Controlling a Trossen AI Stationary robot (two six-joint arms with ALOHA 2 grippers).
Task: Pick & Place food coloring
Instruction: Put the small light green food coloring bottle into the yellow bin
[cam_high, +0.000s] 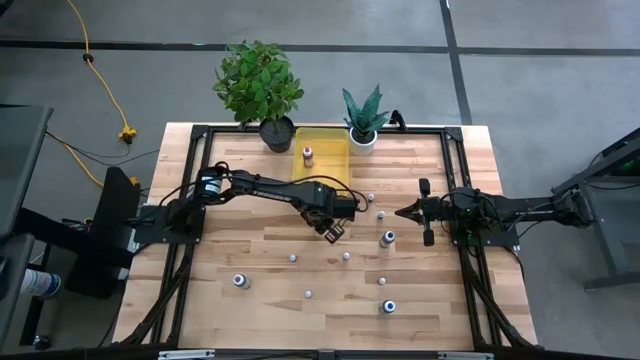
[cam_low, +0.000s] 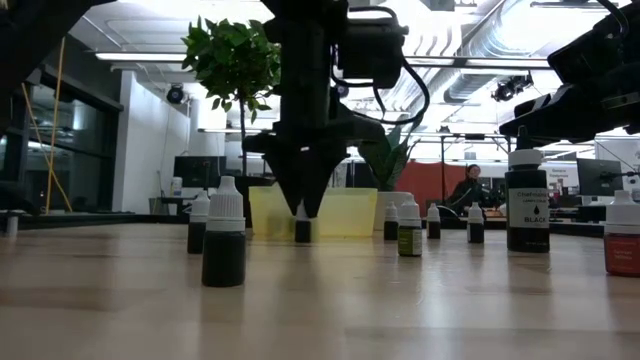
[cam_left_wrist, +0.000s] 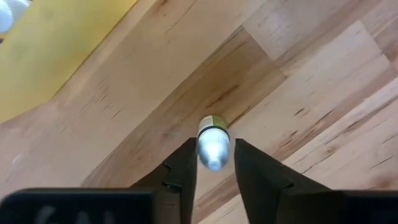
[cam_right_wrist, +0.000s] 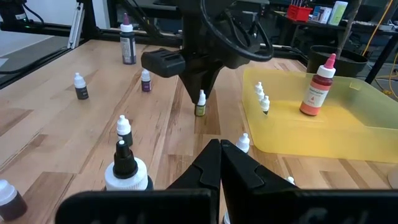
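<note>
Food coloring bottles are all over your table. One tiny bottle with a pale cap stands right between the two fingers of your left gripper. In the left wrist view the fingers sit close on each side of its cap, but you can't tell if they squeeze it yet. In the high view this spot is near the middle of the frame, just below the yellow tray.

So the step looks like the grab. Your next move, as a guess, needs the fingers to close snug on the cap. Then you lift straight up and carry the bottle to the yellow tray. A red bottle and a few little ones already stand in that tray.

Other bottles wait on the wood. In the high view they dot the lower half of the frame. In the low view a big black bottle stands at the right.

Your left arm reaches from the left side of the high view to the middle, and its gripper points down at the table. Your right gripper waits at the right of the high view, above the table. Its fingers are pressed together and hold nothing.
</note>
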